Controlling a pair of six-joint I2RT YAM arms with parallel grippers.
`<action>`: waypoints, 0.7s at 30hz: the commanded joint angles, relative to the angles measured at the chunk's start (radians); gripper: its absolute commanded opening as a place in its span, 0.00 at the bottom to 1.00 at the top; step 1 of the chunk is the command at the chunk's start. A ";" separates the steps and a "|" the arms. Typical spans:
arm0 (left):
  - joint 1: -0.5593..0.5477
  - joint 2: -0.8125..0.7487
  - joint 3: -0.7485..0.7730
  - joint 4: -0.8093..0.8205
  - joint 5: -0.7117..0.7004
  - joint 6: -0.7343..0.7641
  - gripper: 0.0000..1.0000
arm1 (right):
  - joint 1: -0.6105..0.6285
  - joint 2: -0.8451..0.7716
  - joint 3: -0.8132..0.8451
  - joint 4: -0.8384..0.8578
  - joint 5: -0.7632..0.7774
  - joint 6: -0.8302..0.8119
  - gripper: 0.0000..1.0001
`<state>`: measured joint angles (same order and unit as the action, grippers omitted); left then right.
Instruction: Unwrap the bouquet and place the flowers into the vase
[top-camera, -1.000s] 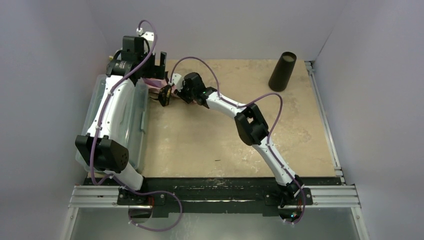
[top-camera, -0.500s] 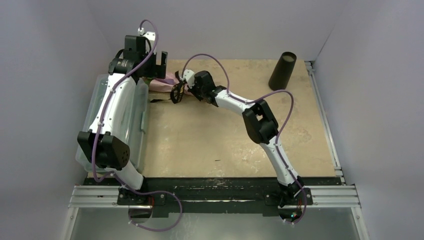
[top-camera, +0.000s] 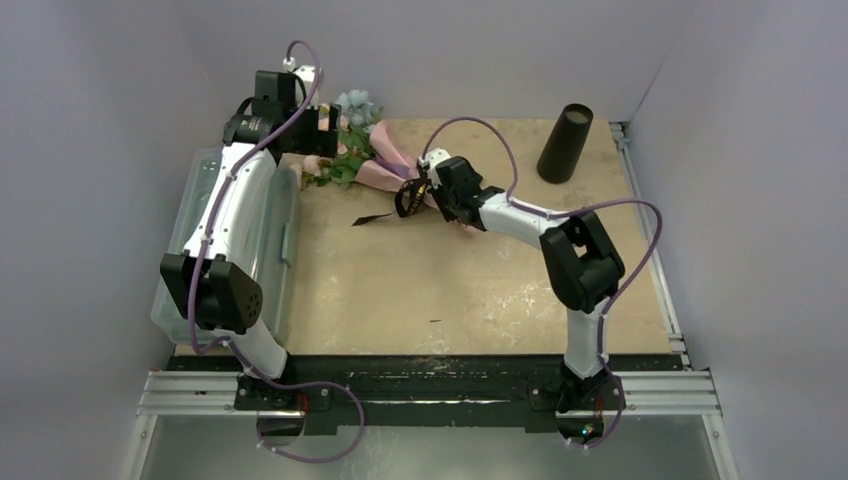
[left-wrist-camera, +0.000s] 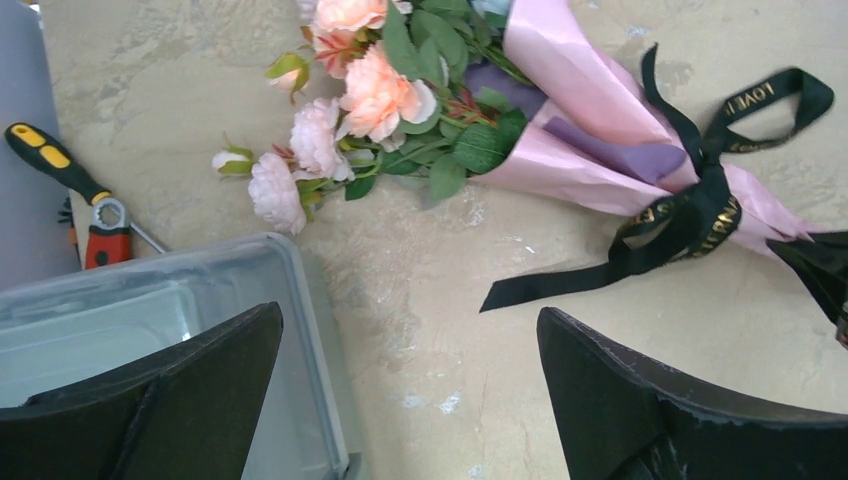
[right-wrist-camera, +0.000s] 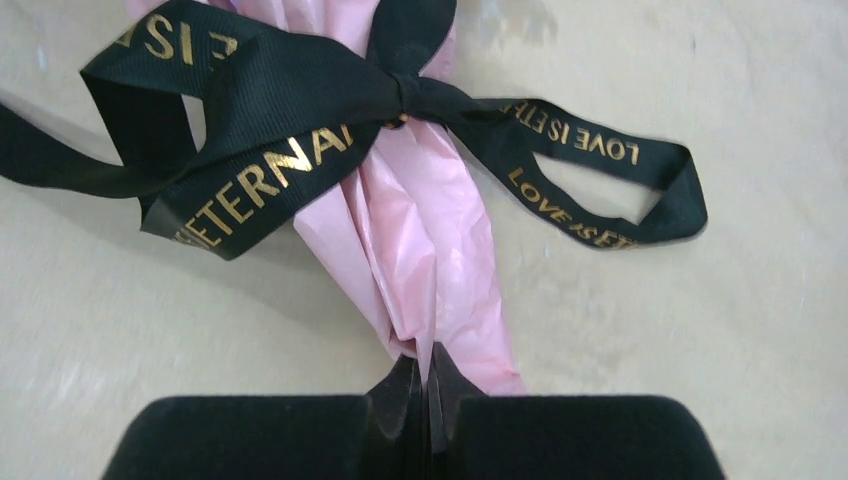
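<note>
Lying diagonally, bouquet (left-wrist-camera: 600, 130), flowers (left-wrist-camera: 385, 95) far-left, right hand (right-wrist-camera: 425, 390) pinching its paper tail, left hand (left-wrist-camera: 408, 330) wide

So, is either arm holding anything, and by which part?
The right fingers pinch the bouquet by its pink paper tail, below the ribbon. The left fingers are open, holding nothing.

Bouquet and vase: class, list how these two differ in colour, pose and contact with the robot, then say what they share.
Colour: the bouquet is pink paper with peach and pink flowers; the vase is plain black. Pose: the bouquet lies on its side; the vase stands upright. Contact: the right pincer is shut on the bouquet's paper tail; nothing touches the vase. Both rest on the table.
</note>
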<state>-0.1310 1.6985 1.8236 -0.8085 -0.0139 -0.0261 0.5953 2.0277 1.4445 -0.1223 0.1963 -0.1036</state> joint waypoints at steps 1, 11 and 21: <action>0.001 0.001 -0.016 0.042 0.092 -0.013 1.00 | -0.007 -0.176 -0.186 -0.078 0.058 0.203 0.00; -0.013 0.016 -0.225 0.140 0.423 0.002 1.00 | -0.007 -0.400 -0.444 -0.068 -0.241 0.366 0.24; -0.072 0.051 -0.445 0.407 0.579 -0.170 1.00 | -0.088 -0.496 -0.392 -0.144 -0.625 0.181 0.98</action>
<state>-0.1806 1.7569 1.4250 -0.5930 0.4755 -0.0967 0.5674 1.6268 1.0050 -0.2398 -0.2321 0.1654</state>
